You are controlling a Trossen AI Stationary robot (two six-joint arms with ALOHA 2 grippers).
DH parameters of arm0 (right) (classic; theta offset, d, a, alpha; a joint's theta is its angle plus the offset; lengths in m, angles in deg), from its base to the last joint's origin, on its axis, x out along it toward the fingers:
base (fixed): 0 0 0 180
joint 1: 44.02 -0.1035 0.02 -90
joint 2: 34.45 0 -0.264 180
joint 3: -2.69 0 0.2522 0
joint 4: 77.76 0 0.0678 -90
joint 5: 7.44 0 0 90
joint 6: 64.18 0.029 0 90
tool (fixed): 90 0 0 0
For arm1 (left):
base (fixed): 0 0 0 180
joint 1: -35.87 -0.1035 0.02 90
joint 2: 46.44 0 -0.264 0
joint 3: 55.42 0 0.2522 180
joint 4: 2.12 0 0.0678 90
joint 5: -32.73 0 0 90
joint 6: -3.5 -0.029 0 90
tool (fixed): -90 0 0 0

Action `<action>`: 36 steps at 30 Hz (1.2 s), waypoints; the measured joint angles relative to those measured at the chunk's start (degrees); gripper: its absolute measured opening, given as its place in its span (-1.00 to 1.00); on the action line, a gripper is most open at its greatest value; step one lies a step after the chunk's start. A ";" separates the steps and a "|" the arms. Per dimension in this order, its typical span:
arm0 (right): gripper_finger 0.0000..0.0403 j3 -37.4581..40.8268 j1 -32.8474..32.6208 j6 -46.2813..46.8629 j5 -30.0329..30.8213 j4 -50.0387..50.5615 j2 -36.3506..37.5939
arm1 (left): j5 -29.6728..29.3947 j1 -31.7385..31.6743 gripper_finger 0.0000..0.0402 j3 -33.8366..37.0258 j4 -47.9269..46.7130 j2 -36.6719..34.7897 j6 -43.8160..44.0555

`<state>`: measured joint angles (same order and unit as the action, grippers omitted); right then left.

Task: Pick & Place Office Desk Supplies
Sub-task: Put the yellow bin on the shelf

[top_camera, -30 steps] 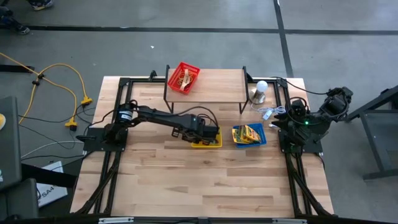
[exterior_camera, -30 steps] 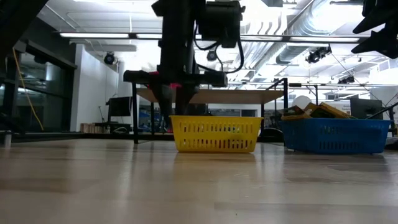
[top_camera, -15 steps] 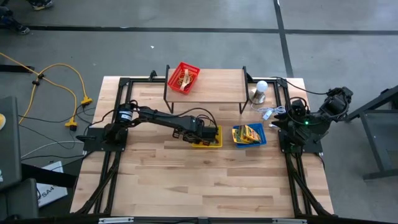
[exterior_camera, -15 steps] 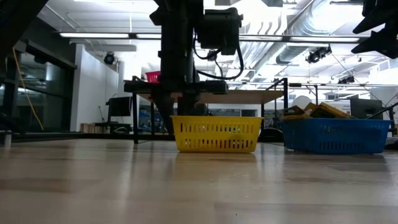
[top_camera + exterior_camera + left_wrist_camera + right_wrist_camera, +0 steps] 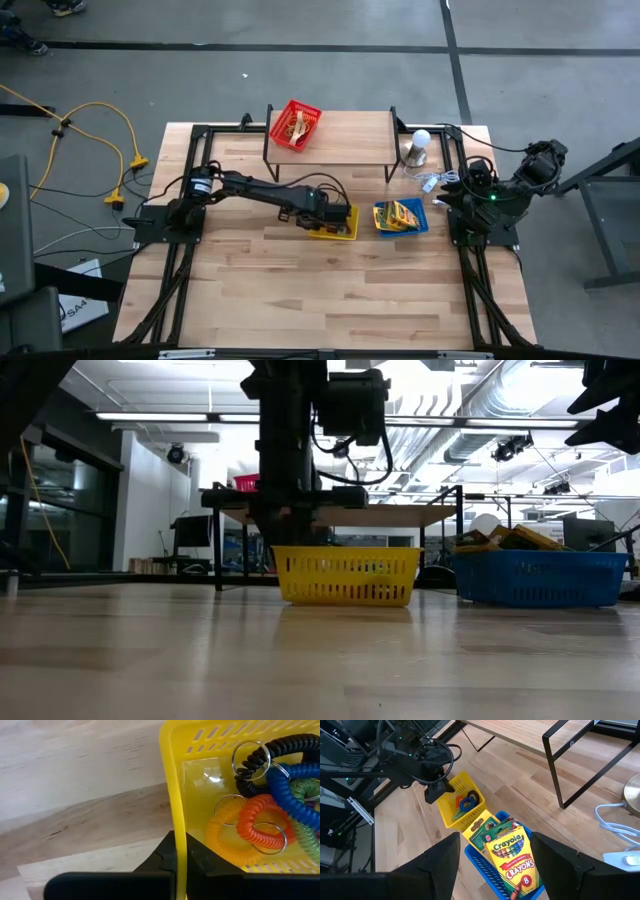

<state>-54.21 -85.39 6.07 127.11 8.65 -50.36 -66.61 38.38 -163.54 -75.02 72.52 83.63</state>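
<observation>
Left hand point(image 5: 179, 862): clenched on the left wall of the yellow basket point(image 5: 333, 224), one finger inside the rim, one outside, at the middle of the surface point(image 5: 300, 290).
Yellow basket: holds coiled rings point(image 5: 260, 820) in black, blue, orange, yellow and green, some with metal key loops.
Blue basket point(image 5: 401, 217): just at 3 o'clock of the yellow one, stacked with crayon boxes point(image 5: 512, 857).
Red basket point(image 5: 295, 125): on the raised shelf point(image 5: 345, 138) at 12 o'clock, holding rubber bands point(image 5: 293, 126).
Right hand point(image 5: 495, 870): parted and empty, raised at the surface's 3 o'clock edge, facing both baskets.
Bulb point(image 5: 420, 141): beside the shelf's right leg, by white wire point(image 5: 432, 181).
</observation>
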 joint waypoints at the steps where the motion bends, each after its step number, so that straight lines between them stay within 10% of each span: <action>1: 0.15 0.00 -0.01 0.01 0.01 0.00 0.00 | 0.02 0.13 -0.99 0.00 0.01 0.00 -0.23; 36: 0.15 0.00 0.01 0.01 0.01 0.00 0.02 | 20.65 -1.09 -1.00 -3.94 3.53 -16.85 -42.29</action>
<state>-54.21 -85.38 6.08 127.12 8.65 -50.33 -45.97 37.29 -167.49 -71.49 55.67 41.34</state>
